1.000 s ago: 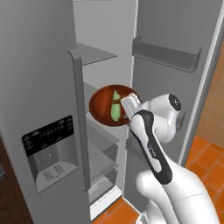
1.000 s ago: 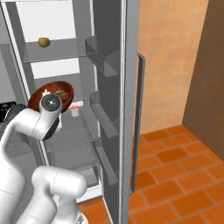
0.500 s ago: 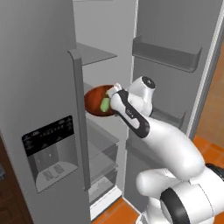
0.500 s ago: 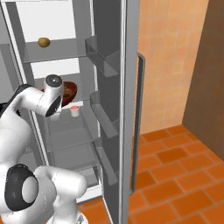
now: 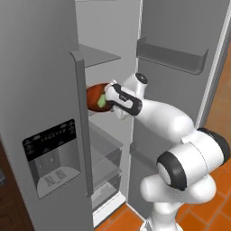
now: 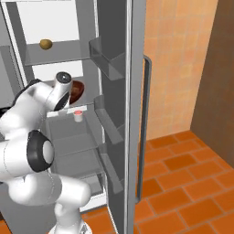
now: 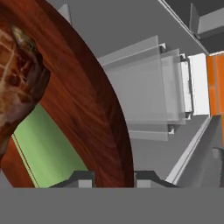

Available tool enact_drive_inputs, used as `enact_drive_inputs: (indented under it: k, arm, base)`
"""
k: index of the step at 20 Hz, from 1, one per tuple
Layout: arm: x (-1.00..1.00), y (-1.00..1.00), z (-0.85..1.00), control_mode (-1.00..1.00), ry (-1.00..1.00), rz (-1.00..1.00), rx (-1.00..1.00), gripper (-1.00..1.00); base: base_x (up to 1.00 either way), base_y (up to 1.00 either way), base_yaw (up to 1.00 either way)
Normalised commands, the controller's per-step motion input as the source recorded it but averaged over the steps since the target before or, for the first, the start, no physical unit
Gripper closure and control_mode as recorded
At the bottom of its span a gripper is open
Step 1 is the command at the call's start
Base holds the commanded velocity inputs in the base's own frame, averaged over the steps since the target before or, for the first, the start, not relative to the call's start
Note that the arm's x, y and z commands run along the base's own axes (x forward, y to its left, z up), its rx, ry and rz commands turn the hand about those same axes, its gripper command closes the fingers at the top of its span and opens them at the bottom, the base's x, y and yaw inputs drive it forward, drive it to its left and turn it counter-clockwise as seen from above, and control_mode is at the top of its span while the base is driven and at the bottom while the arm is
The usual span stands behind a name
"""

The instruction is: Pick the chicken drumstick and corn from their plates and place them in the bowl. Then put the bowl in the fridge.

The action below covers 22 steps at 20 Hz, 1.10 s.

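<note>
At the far left stood the fridge's closed door with its black dispenser panel. Just right of that door's edge, the dark reddish-brown bowl hung inside the open fridge, above a middle shelf. It carried the corn and the chicken drumstick, both already loaded. The gripper had its fingers clamped on the bowl's near rim, one inside the wall and one outside, likely so the bowl could be carried by its edge. Further right, the white arm stretched back to the base, beside the open right door. Compared with a second before, the arm had reached deeper, carrying the bowl from the doorway into the compartment.
</note>
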Motion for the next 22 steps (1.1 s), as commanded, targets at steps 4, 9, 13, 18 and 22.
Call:
enact_drive_inputs:
  k: [4,9,13,18,22]
  arm:
    - [0.58,0.29,-0.29,-1.00,0.01,0.00,0.00,1.00]
    - [0.54,0.31,-0.43,-1.00,0.05,0.00,0.00,1.00]
    - [0.83,0.50,-0.14,-1.00,0.01,0.00,0.00,1.00]
    - [0.76,0.40,-0.29,-1.00,0.03,0.00,0.00,1.00]
    - [0.81,0.39,-0.30,-1.00,0.05,0.00,0.00,1.00]
  base:
    - [0.00,0.00,0.00]
    - [0.00,0.00,0.00]
    - [0.00,0.00,0.00]
    - [0.00,0.00,0.00]
    - [0.00,0.00,0.00]
